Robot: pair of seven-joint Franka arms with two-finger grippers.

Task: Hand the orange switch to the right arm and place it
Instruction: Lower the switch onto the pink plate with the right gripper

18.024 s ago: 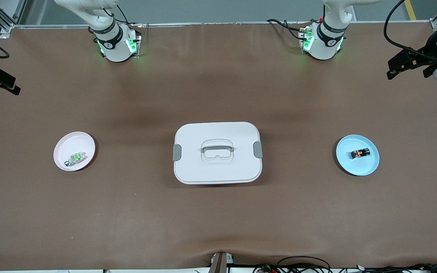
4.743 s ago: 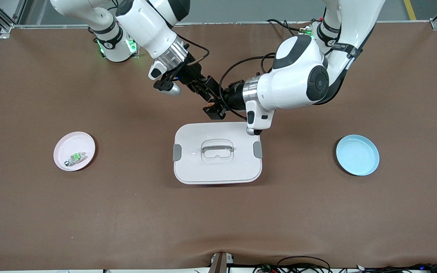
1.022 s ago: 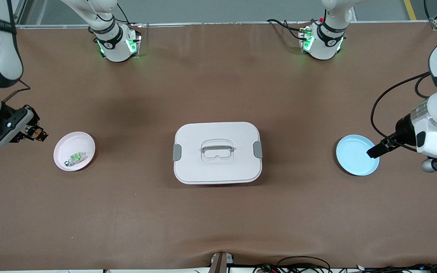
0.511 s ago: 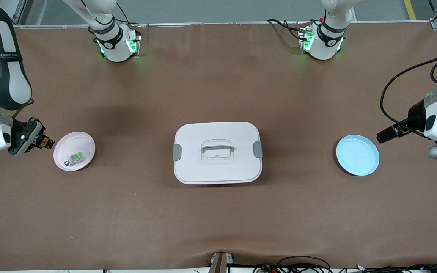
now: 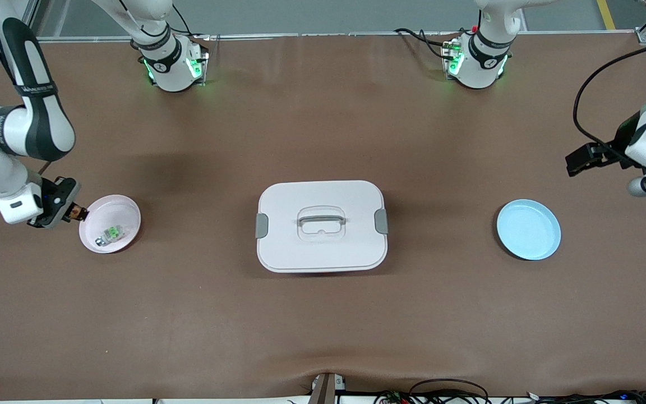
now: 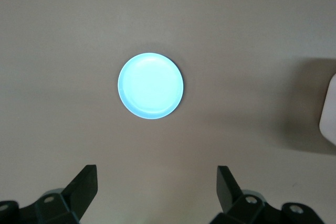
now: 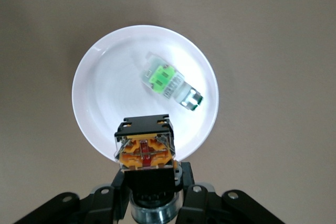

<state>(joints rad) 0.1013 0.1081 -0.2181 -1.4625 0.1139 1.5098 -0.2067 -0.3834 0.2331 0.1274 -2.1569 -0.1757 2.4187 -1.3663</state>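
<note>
Brown counter (image 5: 323, 325) lies bare along its near edge. At centre sits a closed white lidded box (image 5: 321, 225); at its 3 o'clock an empty blue plate (image 5: 528, 229), at 9 o'clock a pink plate (image 5: 110, 223) holding a clear-and-green part (image 5: 111, 233). Right gripper (image 5: 74, 212), its arm marked "WANJEED", has its fingers clamped on the orange switch (image 7: 145, 147) over that plate's rim. Left gripper (image 6: 155, 192), fingers spread wide and empty, hangs over the counter near the blue plate.

A white lidded box (image 5: 321, 225) with grey side latches is seen mid-worktop (image 5: 323, 314). A pink plate (image 5: 123, 212) carrying a clear-and-green part (image 5: 111, 233) lies toward the right arm's end; a bare blue plate (image 5: 528, 229) lies toward the left arm's end.
</note>
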